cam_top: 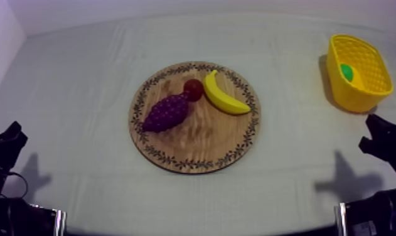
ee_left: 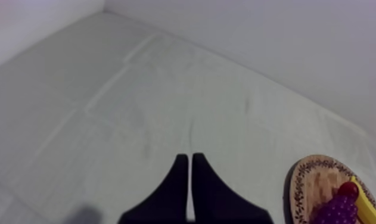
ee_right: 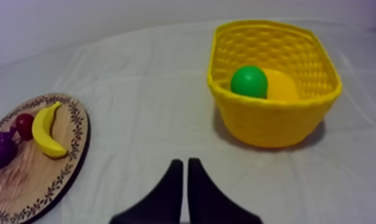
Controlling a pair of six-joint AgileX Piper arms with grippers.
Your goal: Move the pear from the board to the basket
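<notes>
Pear (ee_right: 258, 83) is found inside the yellow basket (ee_right: 273, 125), well apart from the wooden board (cam_top: 194, 147), off the board's right-arm side. Banana (cam_top: 224, 94), bunch of grapes (cam_top: 167, 113) and small red fruit (cam_top: 193, 89) are recorded on the board, the red fruit between the other two. Left gripper (ee_left: 187, 158) is seen with fingers pressed together on nothing, over cloth (ee_left: 136, 107) beside the board. Right gripper (ee_right: 184, 162), likewise closed and empty, is placed just in front of the basket.

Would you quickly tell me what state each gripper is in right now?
Left gripper: closed, holding nothing.
Right gripper: closed, holding nothing.
</notes>
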